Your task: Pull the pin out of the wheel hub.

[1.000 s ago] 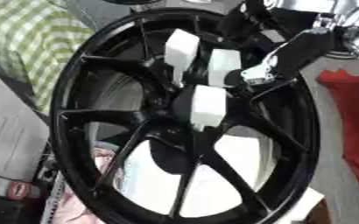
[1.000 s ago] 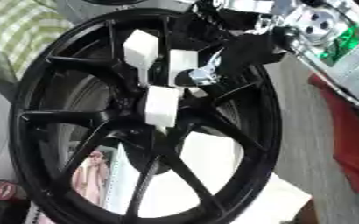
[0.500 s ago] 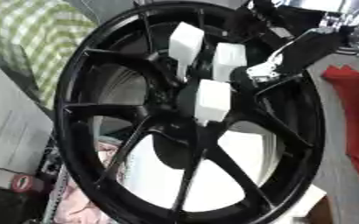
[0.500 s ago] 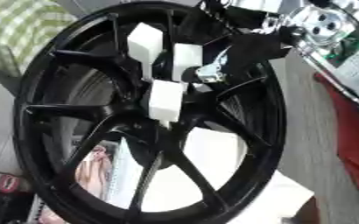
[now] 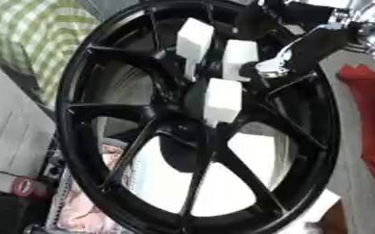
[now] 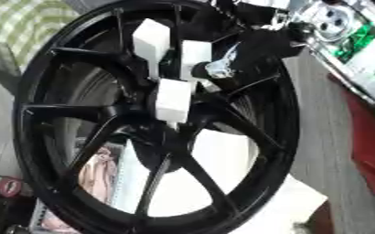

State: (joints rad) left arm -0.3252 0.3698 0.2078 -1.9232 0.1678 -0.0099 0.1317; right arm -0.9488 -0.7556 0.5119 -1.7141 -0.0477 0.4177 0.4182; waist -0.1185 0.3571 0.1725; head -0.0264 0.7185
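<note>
A large black wheel [image 5: 126,114] with slim spokes fills both views, tilted on its side. Three white block-shaped pins stand out of its hub: one at the top left [image 5: 195,39], one at the top right [image 5: 238,57] and one lower down [image 5: 222,100]. My right hand [image 5: 302,48], black with a silver joint, reaches in from the upper right. Its fingers [image 6: 222,66] are mostly open, with a fingertip at the right side of the top right pin [image 6: 192,54]. Whether they reach round it is hidden. My left hand shows in neither view.
A green checked cloth [image 5: 30,41] lies at the upper left and a red cloth [image 5: 371,114] at the right. White sheets [image 5: 254,146] show through the spokes. A pink thing [image 5: 87,201] and a small red cap [image 5: 27,186] sit at the lower left.
The whole picture has shifted a little, so the camera moved. My right hand stays at the same top right pin, and the pins keep their places in the hub.
</note>
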